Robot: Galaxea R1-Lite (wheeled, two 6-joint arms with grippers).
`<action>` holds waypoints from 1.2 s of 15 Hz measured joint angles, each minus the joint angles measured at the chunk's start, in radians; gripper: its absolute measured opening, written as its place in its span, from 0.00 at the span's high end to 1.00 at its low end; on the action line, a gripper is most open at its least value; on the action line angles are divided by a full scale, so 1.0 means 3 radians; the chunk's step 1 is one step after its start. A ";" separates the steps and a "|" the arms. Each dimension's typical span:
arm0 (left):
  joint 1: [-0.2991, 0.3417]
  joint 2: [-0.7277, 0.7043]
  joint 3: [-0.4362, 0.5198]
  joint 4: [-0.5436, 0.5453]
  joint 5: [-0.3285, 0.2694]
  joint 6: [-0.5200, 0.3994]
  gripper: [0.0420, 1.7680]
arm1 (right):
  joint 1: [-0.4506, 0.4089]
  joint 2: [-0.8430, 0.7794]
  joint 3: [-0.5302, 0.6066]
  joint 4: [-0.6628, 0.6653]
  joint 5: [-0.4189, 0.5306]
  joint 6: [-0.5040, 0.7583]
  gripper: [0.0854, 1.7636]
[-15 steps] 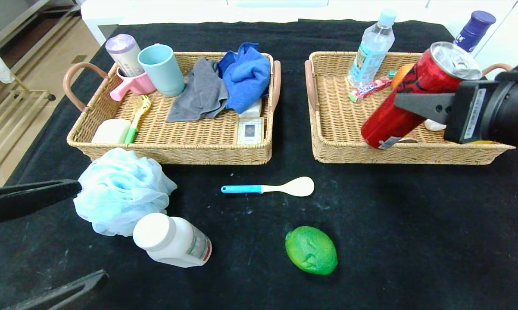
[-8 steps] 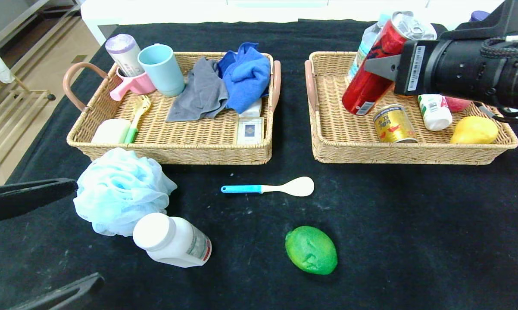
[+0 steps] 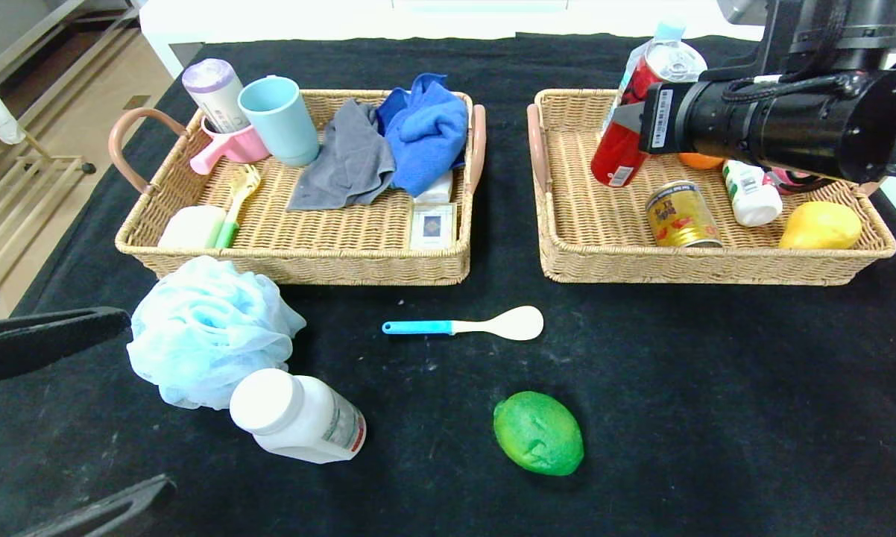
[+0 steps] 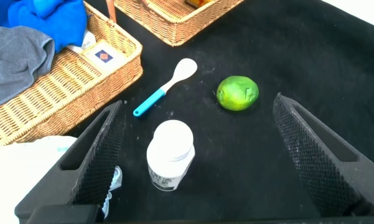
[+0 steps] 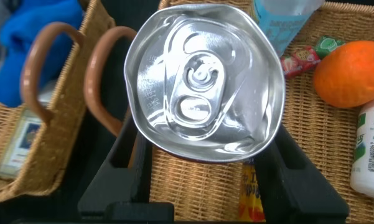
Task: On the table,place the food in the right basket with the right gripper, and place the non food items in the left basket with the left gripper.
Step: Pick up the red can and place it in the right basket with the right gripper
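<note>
A black-covered table [image 3: 716, 373] carries two wicker baskets [image 3: 291, 231] [image 3: 709, 261] behind a spoon [image 3: 467, 325]. Left of the spoon lies a blue bath pouf [image 3: 209, 328], with a white bottle [image 3: 299, 418] near it; a lime [image 3: 539, 432] sits nearer than the spoon.

Right claw [image 3: 627, 127] clamped; left claw [image 4: 199, 155] spread wide.

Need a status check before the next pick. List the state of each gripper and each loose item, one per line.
right gripper: shut on the red can, over the right basket
red can: held tilted, not yet released
right basket: holds food
left gripper: open, empty, above the white bottle
white bottle: standing on the table
bath pouf: on the table
spoon: on the table
lime: on the table
</note>
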 joint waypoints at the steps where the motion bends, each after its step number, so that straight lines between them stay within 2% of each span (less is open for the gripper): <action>1: -0.0001 0.0000 0.0000 0.0000 0.0000 0.0000 0.03 | -0.0043 0.0061 -0.0033 -0.0003 0.0001 0.0000 0.47; 5: -0.0004 -0.0012 0.0000 0.0000 0.0001 0.0004 0.03 | -0.0143 0.0274 -0.0168 -0.0019 0.0008 0.0040 0.47; 15: -0.0005 -0.0051 -0.0016 -0.0001 0.0001 0.0030 0.03 | -0.0183 0.0460 -0.0204 -0.0040 -0.0001 0.0087 0.47; 16: -0.0007 -0.0051 -0.0013 0.0000 0.0001 0.0032 0.03 | -0.0183 0.0462 -0.0204 -0.0040 -0.0005 0.0079 0.46; 18: -0.0007 -0.0054 -0.0013 0.0000 0.0001 0.0030 0.03 | -0.0180 0.0463 -0.0204 -0.0040 -0.0009 0.0077 0.35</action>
